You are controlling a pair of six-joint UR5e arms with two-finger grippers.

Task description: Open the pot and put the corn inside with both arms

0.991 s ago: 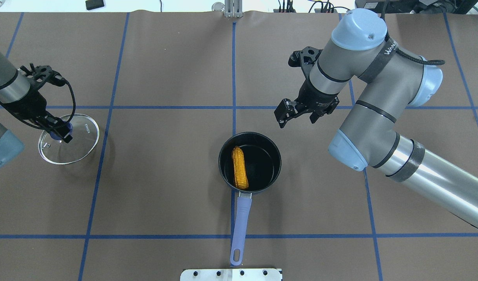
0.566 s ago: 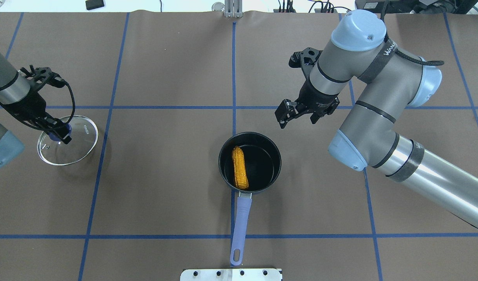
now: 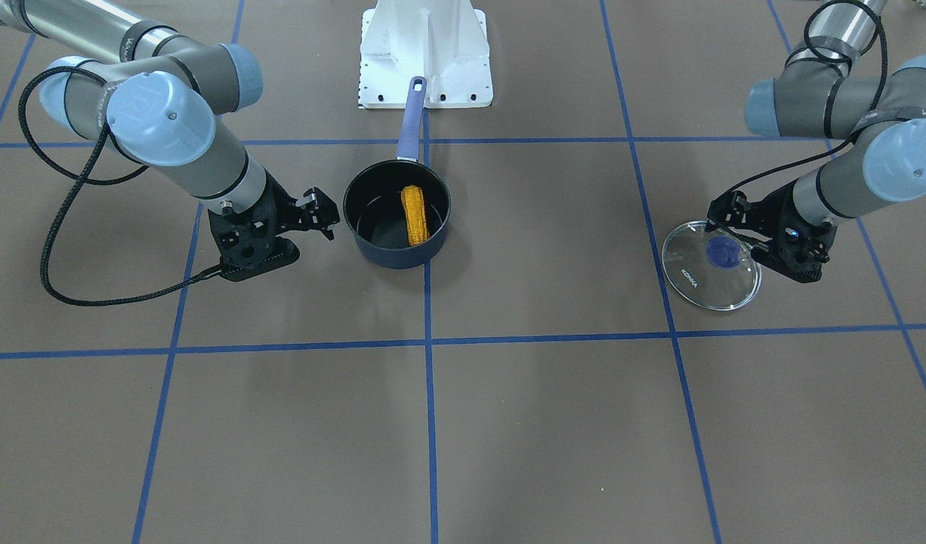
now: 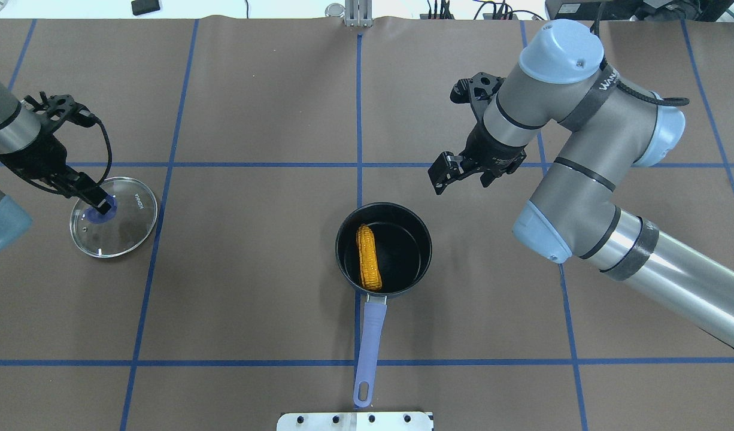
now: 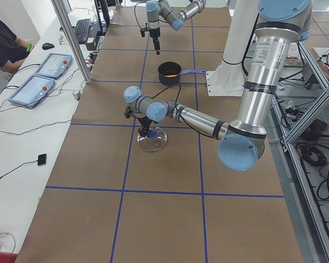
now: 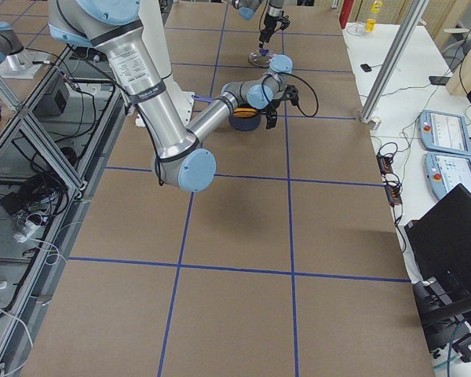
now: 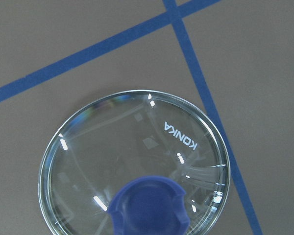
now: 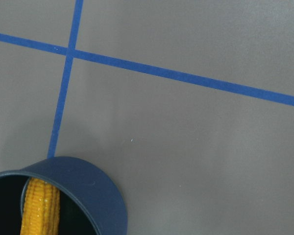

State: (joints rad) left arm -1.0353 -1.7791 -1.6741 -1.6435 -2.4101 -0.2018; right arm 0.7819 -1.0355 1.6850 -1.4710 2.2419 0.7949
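The dark navy pot [image 4: 416,270] stands open near the table's middle, its purple-blue handle [image 4: 367,344] pointing toward the robot. The corn [image 4: 369,257] lies inside it; it also shows in the front view [image 3: 414,215] and the right wrist view [image 8: 39,208]. The glass lid [image 4: 124,230] lies flat on the table at the left, its blue knob [image 3: 723,251] up. My left gripper [image 4: 102,205] is at the knob with its fingers apart, open. My right gripper [image 4: 461,178] hangs open and empty just beyond and right of the pot.
The white robot base plate [image 4: 355,421] sits right behind the pot handle's end. Blue tape lines [image 4: 359,108] grid the brown table cover. Operator pendants [image 5: 38,76] lie on a side table beyond the far edge.
The lid has come down from a raised, tilted hold to lie flat on the table, and my left gripper has let go of its knob. My right arm has drifted slightly right.
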